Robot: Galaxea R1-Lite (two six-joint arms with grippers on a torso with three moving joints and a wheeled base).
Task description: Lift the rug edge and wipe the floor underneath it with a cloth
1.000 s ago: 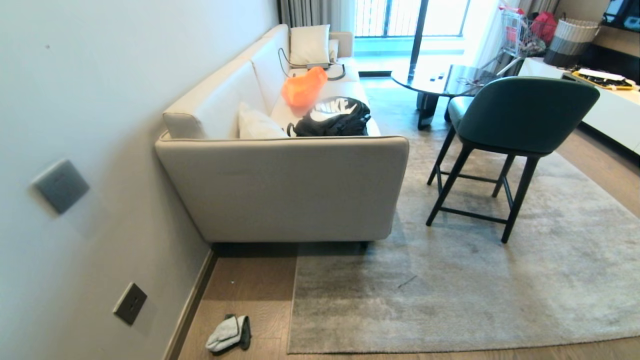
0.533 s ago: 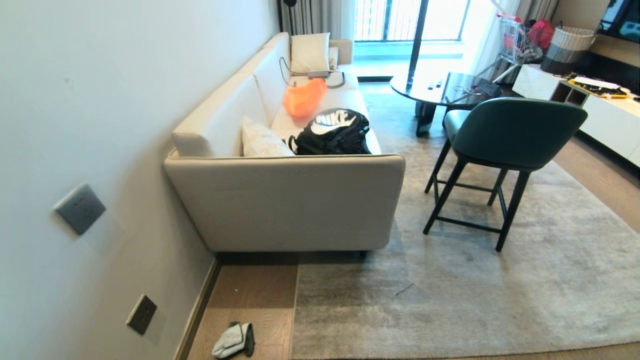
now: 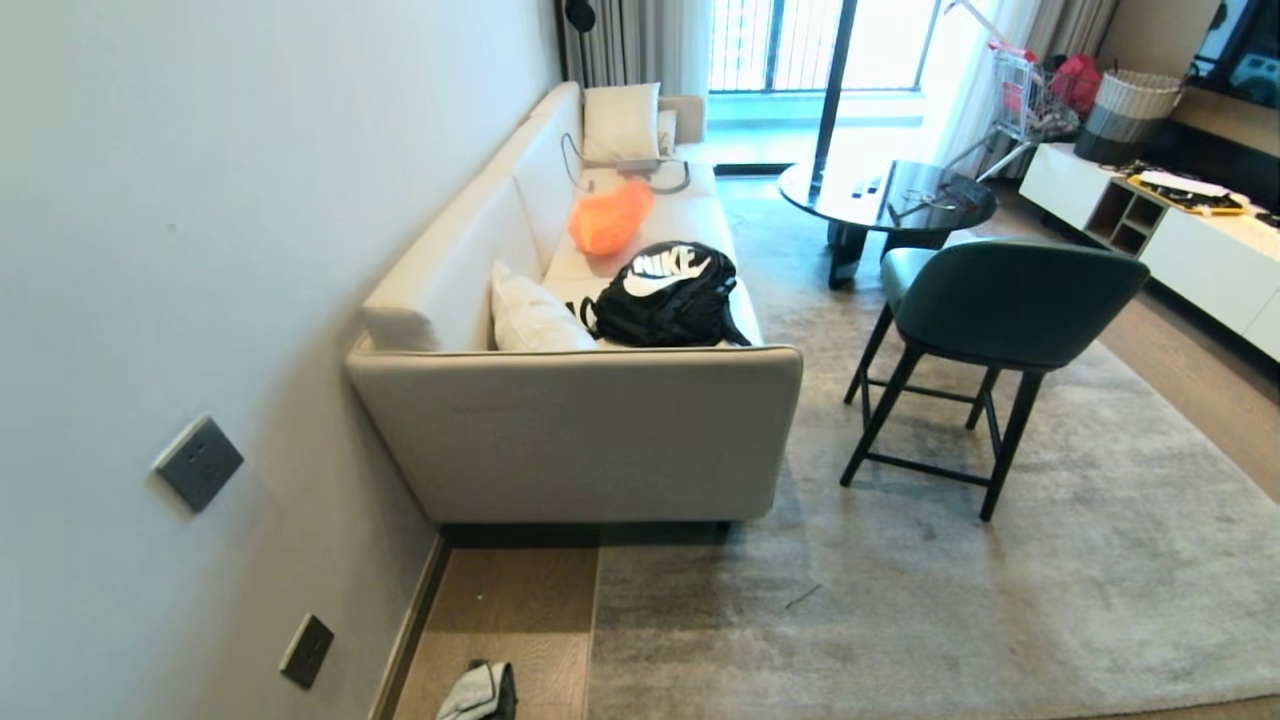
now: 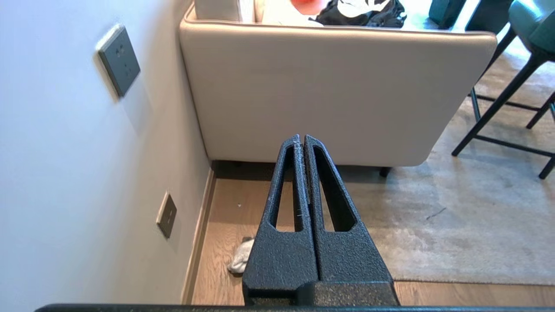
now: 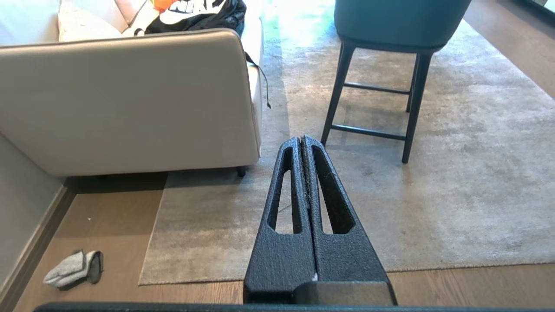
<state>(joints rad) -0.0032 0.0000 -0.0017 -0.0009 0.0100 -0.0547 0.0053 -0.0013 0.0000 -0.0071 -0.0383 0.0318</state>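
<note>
Left tool (image 4: 303, 141): pressed fully together, holding nothing, raised above the floor and aimed toward the end of the sofa; it is out of the head view.
Right tool (image 5: 302, 142): likewise pinched closed and empty, held over the rug.
Cloth (image 5: 73, 269): crumpled on the floor (image 3: 510, 610), pale grey with a darker fold, near the dark skirting strip (image 3: 410, 625) and a little apart from the rug.
Rug edge (image 3: 592, 620): lying flat; its straight side border runs from under the sofa toward the robot, and the square corner shows in the right wrist view.
Sofa (image 3: 590, 440): beige, along the wall, its end panel facing the robot, its near front corner on the rug.
On the sofa: black backpack (image 3: 665, 295), orange bag (image 3: 608, 215), white cushions (image 3: 530, 315).
Chair (image 3: 990, 310): green seat, black legs standing on the rug.
Wall (image 3: 150, 250): two grey socket plates.
</note>
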